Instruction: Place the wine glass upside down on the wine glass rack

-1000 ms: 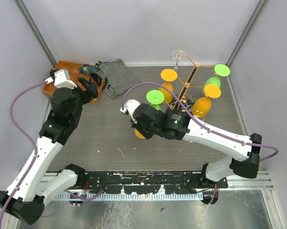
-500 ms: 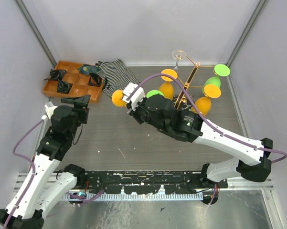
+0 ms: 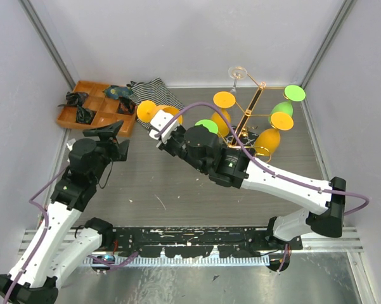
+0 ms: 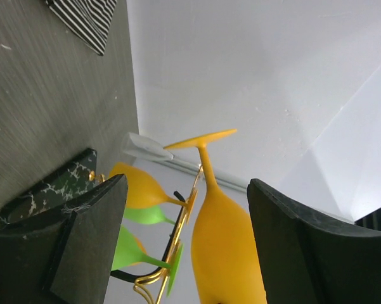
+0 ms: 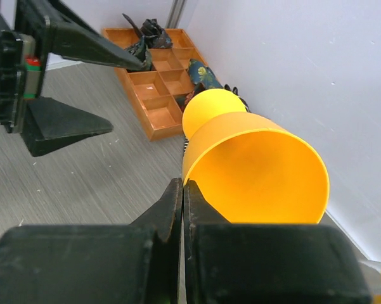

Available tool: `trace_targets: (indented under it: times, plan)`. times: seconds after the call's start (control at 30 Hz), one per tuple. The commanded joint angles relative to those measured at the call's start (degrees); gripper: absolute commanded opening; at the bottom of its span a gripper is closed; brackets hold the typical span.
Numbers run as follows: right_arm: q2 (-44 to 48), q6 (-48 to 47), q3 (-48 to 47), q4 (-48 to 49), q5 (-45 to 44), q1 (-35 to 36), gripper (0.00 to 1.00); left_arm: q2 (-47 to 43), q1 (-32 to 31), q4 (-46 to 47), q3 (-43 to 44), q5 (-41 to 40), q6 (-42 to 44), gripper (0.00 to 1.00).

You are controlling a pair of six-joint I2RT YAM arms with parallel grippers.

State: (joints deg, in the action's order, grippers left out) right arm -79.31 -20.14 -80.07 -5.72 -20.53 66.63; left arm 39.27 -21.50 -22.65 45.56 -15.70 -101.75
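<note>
Right wrist: right gripper [image 5: 182, 191] is clamping an orange plastic wine glass [image 5: 253, 168] sideways, foot at eleven o'clock; left gripper [image 4: 187, 190] gaping.

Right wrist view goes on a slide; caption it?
Right gripper, fingers closed on an orange wine glass, open bowl toward camera.

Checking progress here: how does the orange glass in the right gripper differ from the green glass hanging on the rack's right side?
The held wine glass is orange; the green glass is green. The held one lies roughly on its side, the green one hangs foot up. The right gripper pinches one, the wine glass rack carries the other. Both have the same stemmed shape.
</note>
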Motion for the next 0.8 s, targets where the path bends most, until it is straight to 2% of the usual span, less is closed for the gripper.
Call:
trace_targets:
  times: [0.0,0.27,0.33,0.5,0.77]
  plan:
    - [0.1,-0.7,0.2,7.5,3.1,-0.1,0.01,1.3,0.2,4.2,-0.6,4.4,-4.0,0.83]
    - [-0.5,0.9,0.6,7.1,6.1,-0.1,0.01,4.2,0.2,8.3,-1.2,5.6,-4.8,0.80]
    - [-0.6,1.4,0.6,7.3,7.1,-0.1,0.01,5.1,0.2,10.0,-1.5,6.3,-5.0,0.77]
    - [-1.3,1.8,0.5,7.9,9.5,-0.1,0.01,7.6,0.2,14.6,-2.0,8.1,-5.0,0.59]
    - [-3.2,1.8,-0.8,7.9,11.4,-0.1,0.01,9.9,0.2,16.6,-1.8,8.9,-5.6,0.51]
